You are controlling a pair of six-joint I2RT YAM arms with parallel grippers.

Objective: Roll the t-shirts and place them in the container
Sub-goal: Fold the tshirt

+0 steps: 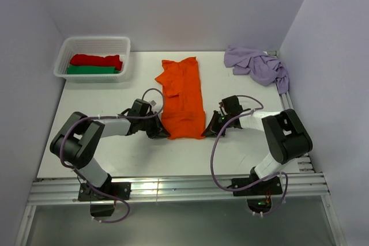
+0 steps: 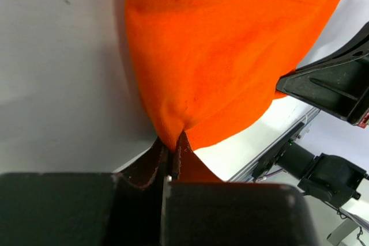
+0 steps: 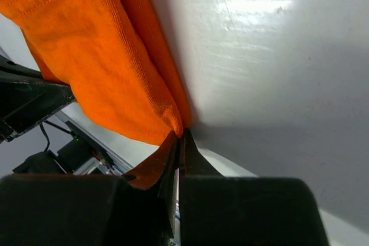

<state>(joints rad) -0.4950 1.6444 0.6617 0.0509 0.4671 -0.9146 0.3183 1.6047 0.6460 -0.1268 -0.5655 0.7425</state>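
The orange t-shirt (image 1: 182, 97) lies folded into a long strip in the middle of the table. My left gripper (image 1: 160, 133) is shut on its near left corner; the left wrist view shows the orange cloth (image 2: 225, 50) pinched at the left gripper's tips (image 2: 172, 145). My right gripper (image 1: 209, 131) is shut on the near right corner, with the cloth (image 3: 109, 61) pinched at its tips (image 3: 180, 136). The lilac t-shirt (image 1: 256, 64) lies crumpled at the back right. The red t-shirt (image 1: 96, 60) and green t-shirt (image 1: 92, 70) lie rolled in the basket.
A white mesh basket (image 1: 124, 59) stands at the back left. Grey walls close in the table on the left, back and right. An aluminium rail (image 1: 173, 188) runs along the near edge by the arm bases.
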